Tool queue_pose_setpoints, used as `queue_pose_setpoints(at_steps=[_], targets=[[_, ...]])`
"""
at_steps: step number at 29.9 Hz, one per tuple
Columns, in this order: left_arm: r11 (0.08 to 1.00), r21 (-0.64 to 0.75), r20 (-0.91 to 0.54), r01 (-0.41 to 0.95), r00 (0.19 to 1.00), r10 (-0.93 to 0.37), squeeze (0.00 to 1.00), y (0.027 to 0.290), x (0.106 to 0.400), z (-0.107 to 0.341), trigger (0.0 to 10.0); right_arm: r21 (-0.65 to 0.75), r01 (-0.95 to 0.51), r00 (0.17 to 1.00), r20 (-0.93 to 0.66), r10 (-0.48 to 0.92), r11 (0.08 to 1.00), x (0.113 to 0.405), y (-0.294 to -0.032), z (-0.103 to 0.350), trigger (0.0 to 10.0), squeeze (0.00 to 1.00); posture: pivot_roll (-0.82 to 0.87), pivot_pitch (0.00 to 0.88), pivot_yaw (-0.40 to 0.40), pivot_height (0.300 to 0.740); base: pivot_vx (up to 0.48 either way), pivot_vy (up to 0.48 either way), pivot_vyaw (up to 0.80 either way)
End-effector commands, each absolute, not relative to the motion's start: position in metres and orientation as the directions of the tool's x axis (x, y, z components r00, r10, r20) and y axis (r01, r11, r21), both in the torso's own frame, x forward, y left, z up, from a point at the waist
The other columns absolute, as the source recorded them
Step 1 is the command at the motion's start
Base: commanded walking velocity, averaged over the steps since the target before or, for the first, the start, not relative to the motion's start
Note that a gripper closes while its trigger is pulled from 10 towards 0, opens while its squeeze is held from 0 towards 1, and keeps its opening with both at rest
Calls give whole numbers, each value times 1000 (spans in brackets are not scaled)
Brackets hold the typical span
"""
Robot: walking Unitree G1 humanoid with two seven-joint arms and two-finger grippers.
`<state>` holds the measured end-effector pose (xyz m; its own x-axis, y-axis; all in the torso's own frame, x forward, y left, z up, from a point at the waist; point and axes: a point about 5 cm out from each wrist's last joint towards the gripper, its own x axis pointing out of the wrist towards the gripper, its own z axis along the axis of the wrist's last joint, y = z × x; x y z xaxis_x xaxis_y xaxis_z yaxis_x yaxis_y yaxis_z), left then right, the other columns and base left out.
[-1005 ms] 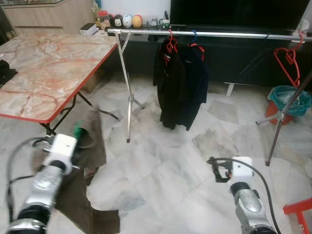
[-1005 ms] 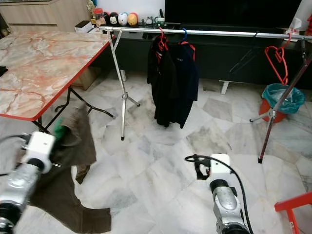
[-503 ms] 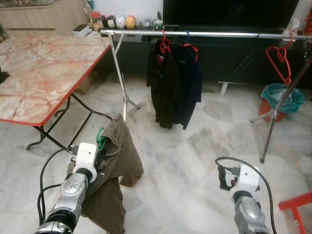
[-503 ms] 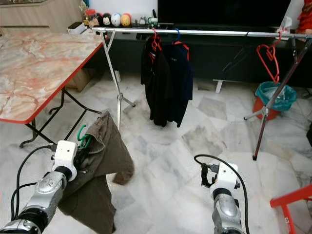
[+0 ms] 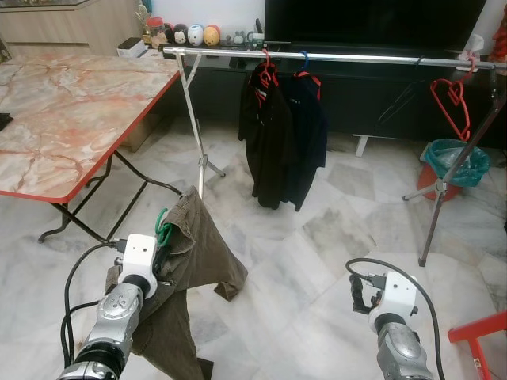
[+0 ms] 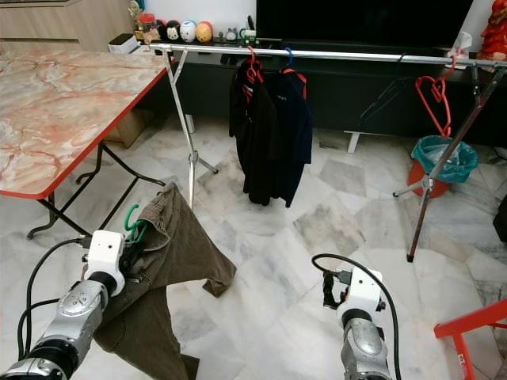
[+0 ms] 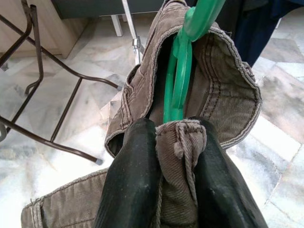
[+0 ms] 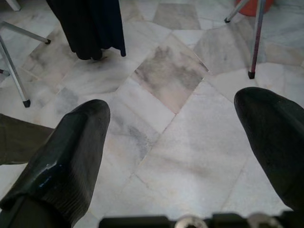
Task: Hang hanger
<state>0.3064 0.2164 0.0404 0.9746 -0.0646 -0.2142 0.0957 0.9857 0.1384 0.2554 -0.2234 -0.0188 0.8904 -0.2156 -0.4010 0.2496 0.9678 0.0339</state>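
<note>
Marble floor, clothes rail (image 5: 333, 57) ahead. My left gripper (image 7: 176, 142) pinches the brown trousers (image 5: 186, 277) on their green hanger (image 7: 183, 71), hook up, legs hanging down. My right gripper (image 8: 175, 142) gapes wide, empty.

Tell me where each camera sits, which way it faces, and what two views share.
Left eye, right eye: on the head, facing forward and down at the clothes rail; both arms show.
Left wrist: on the left arm, looking along the left gripper, shut on brown trousers that carry a green hanger.
Right wrist: looks along the open right gripper at the floor.
Shared: dark clothes appear in eye and right wrist views.
</note>
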Motion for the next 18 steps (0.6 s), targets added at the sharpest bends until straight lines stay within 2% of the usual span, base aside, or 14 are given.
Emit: queue_pose_setpoints(at_steps=[1, 6, 14, 18], targets=[[988, 139, -164, 65, 986, -42, 0, 220, 313, 51, 10000, 41, 262, 882, -416, -222, 964, 253, -224, -22, 10000, 0, 66, 0, -6, 740, 0, 0, 0], [987, 149, -172, 60, 985, -34, 0, 222, 312, 50, 10000, 78, 290, 877, -420, -233, 954, 252, -223, -22, 10000, 0, 64, 0, -5, 740, 0, 0, 0], [991, 128, -168, 38, 986, -16, 0, 226, 312, 50, 10000, 60, 260, 883, -417, -213, 964, 255, -221, -21, 10000, 0, 64, 0, -3, 740, 0, 0, 0], [991, 125, -166, 38, 986, -17, 0, 226, 312, 51, 10000, 94, 281, 881, -420, -218, 955, 255, -220, -21, 10000, 0, 66, 0, -4, 740, 288, 0, 0]])
